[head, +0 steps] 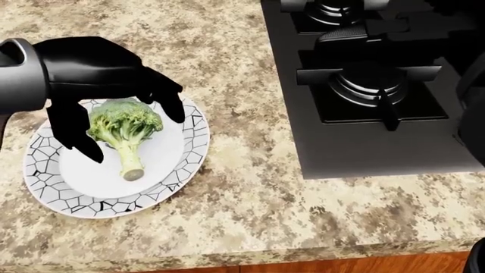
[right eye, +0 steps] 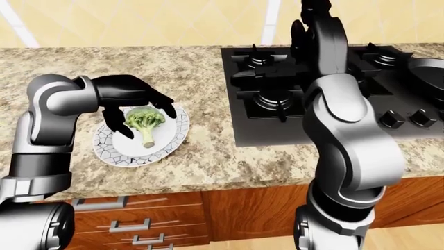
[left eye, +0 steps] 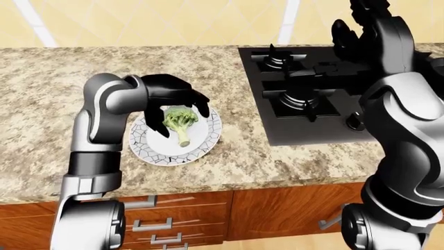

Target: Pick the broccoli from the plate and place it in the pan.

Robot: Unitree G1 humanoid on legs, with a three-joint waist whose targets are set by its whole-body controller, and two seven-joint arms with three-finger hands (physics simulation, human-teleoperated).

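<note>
The green broccoli [head: 125,126] lies on its side on a white plate with a black crackle rim [head: 184,170], its stem pointing to the bottom of the head view. My black left hand [head: 132,135] arches over the floret, thumb [head: 74,133] to its left and fingers [head: 168,102] to its upper right, open and not closed round it. My right hand [left eye: 362,26] is raised high above the stove with its fingers spread and nothing in it. A grey pan [right eye: 427,69] shows at the right edge of the right-eye view, on the stove's far side.
A black gas stove [head: 379,145] with raised burner grates [head: 370,79] fills the right of the head view. The speckled granite counter [head: 250,199] ends in an edge along the bottom, with wooden drawers [left eye: 180,213] beneath. My right arm [right eye: 347,125] stands between plate and pan.
</note>
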